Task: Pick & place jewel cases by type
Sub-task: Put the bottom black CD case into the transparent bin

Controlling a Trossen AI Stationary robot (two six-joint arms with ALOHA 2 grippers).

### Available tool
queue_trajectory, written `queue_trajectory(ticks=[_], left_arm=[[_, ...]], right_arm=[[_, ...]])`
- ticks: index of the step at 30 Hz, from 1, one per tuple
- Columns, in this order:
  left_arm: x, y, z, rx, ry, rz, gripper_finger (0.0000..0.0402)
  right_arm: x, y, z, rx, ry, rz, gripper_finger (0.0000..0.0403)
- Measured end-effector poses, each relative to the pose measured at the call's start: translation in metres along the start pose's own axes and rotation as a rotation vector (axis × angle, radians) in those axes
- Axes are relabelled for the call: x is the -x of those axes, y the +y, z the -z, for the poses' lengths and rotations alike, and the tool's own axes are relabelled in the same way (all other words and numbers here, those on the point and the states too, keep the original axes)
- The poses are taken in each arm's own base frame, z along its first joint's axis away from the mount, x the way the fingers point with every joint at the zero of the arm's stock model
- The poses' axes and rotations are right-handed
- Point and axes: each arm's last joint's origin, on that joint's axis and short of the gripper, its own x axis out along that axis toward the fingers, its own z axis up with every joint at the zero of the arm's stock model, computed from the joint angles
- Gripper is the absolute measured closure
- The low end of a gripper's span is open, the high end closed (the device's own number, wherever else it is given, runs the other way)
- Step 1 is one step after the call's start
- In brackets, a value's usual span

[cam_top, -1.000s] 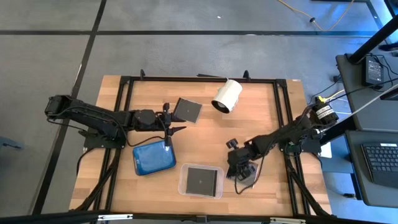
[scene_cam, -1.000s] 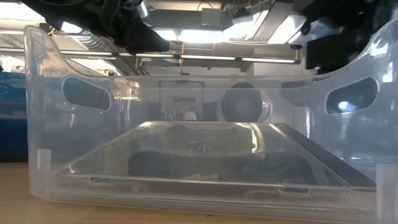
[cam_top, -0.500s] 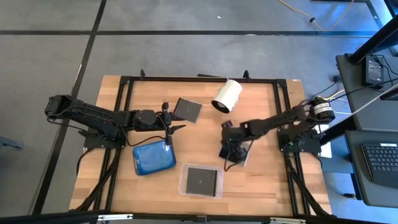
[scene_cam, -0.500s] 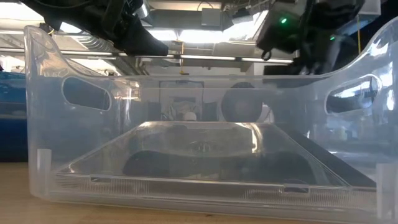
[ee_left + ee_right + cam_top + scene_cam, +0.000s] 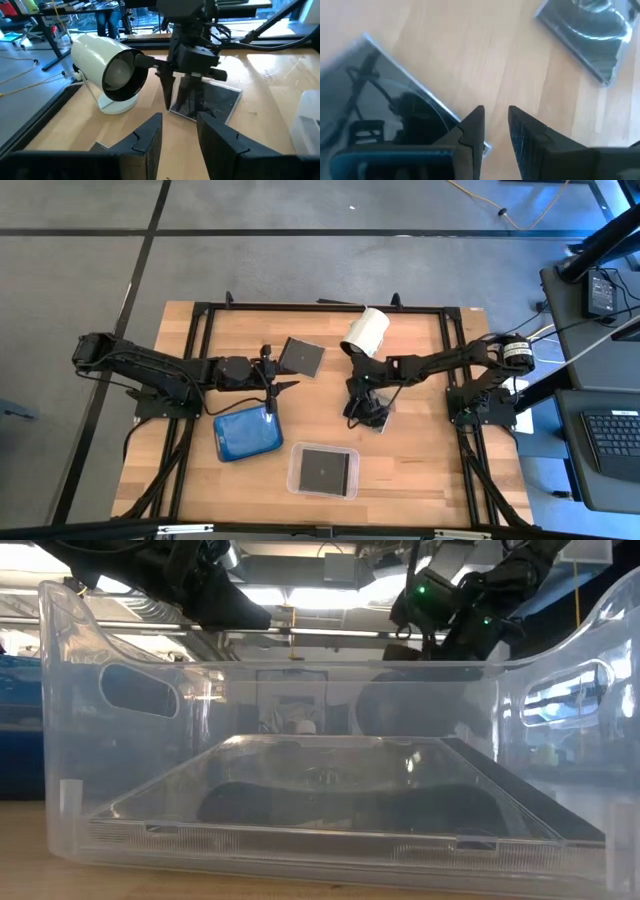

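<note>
— What could go wrong here?

— The carried jewel case (image 5: 378,418) is clamped at one edge only by the right claw (image 5: 360,402) and hangs tilted above the table (image 5: 430,470). A slip or a swing in that thin grip is judged likely, and the white cylinder (image 5: 365,333) just beside it could be knocked. The left claw (image 5: 275,378) is held part-open and empty, near the second jewel case (image 5: 301,355), so a clash of arms is also possible.

— And what is counted?

— Three dark jewel cases are seen: one gripped, one flat on the table, one inside the clear tray (image 5: 294,470). Two trays are counted, the other being the blue-looking tray (image 5: 246,433); its contents cannot be told. One cylinder is counted.
</note>
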Motion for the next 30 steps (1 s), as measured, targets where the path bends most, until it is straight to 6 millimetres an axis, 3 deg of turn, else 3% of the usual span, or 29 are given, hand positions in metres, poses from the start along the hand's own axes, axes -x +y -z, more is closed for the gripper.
queue_trajectory(ticks=[7, 15, 21, 26, 30], left_arm=[[-0.017, 0.010, 0.000, 0.059, -0.006, 0.028, 0.0292], [-0.074, 0.012, -0.003, 0.019, 0.060, 0.185, 0.0311], [-0.121, 0.005, 0.007, -0.065, 0.137, 0.203, 0.0319], [-0.145, 0.001, 0.012, -0.095, 0.187, 0.245, 0.0318], [-0.155, 0.000, 0.013, -0.103, 0.192, 0.248, 0.0316]], right_arm=[[0.035, 0.005, -0.011, -0.123, -0.133, -0.195, 0.0311], [0.070, 0.027, -0.019, -0.197, -0.108, -0.191, 0.0311], [0.082, 0.041, -0.008, -0.299, 0.054, -0.219, 0.0312], [0.092, 0.052, 0.009, -0.391, 0.062, -0.201, 0.0311], [0.102, 0.062, 0.032, -0.458, 0.039, -0.070, 0.0312]])
